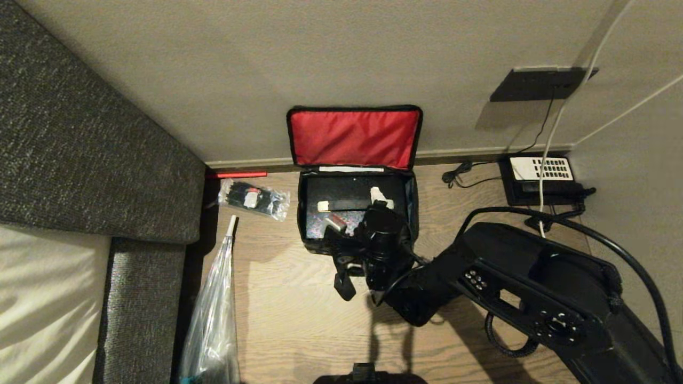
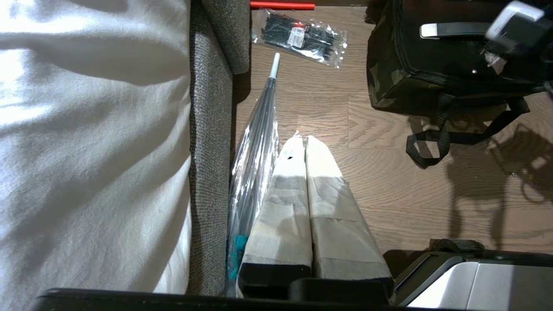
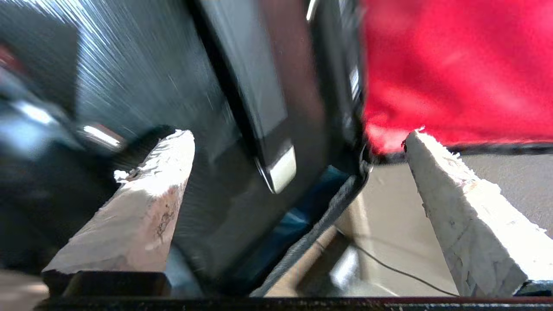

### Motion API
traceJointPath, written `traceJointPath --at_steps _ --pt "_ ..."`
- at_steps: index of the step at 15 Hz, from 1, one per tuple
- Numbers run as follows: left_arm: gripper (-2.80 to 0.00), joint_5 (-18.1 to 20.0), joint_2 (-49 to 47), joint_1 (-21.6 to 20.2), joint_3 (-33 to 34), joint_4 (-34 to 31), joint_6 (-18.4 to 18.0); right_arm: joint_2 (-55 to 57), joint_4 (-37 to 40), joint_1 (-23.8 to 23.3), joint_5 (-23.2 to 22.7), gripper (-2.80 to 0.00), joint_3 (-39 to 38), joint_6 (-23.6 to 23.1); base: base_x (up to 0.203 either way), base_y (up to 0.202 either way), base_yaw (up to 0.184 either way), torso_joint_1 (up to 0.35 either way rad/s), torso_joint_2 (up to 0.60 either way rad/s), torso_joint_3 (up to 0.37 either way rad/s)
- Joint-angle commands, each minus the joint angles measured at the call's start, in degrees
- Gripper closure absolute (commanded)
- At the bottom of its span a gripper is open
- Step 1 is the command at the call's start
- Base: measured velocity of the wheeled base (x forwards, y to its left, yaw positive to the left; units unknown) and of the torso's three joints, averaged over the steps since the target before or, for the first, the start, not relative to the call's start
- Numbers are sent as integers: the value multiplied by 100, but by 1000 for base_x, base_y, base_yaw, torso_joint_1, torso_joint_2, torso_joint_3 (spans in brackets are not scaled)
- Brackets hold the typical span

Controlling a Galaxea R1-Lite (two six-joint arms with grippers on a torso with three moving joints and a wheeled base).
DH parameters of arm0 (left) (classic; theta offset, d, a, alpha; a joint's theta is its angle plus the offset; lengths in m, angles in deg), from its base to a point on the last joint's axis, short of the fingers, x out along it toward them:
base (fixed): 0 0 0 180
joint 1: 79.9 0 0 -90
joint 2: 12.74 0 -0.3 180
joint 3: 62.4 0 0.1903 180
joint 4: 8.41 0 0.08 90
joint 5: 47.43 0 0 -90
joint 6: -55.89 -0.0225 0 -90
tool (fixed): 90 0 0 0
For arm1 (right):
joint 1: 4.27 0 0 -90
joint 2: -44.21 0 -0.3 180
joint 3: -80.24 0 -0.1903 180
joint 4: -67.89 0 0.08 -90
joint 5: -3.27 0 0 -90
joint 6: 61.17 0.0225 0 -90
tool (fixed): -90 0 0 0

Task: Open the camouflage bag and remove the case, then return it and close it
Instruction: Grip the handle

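Note:
The camouflage bag point(image 1: 307, 234) stands open on the wooden floor against the wall, with its red-lined lid point(image 1: 355, 138) leaning back on the wall. The black case point(image 1: 341, 194) lies flat inside, its handle with silvery ends on top. My right gripper point(image 1: 363, 210) reaches into the bag's right half, open wide. In the right wrist view point(image 3: 293, 142) one white fingertip point(image 3: 173, 147) is over the case and the other point(image 3: 417, 142) is beyond the bag's rim, with nothing held. My left gripper point(image 2: 304, 142) hangs parked and shut over the floor, left of the bag point(image 2: 389, 77).
A clear packet of black ties point(image 1: 253, 200) and a red rod point(image 1: 237, 174) lie left of the bag. An umbrella in a clear sleeve point(image 1: 213, 320) leans along the grey sofa point(image 1: 80, 133). A black telephone point(image 1: 539, 176) with cables sits in the right corner.

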Motion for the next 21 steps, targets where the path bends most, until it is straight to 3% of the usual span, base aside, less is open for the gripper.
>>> traceJointPath --at_steps 1,8,21 --pt "0 -2 0 0 9 0 4 -653 8 193 160 -280 -588 149 0 0 0 0 0 0" --pt "0 -2 0 0 9 0 4 -1014 -67 505 506 -280 -971 203 0 0 0 0 0 0" --pt "0 7 0 0 9 9 39 -1005 -161 517 525 -280 -941 141 0 0 0 0 1 -29"
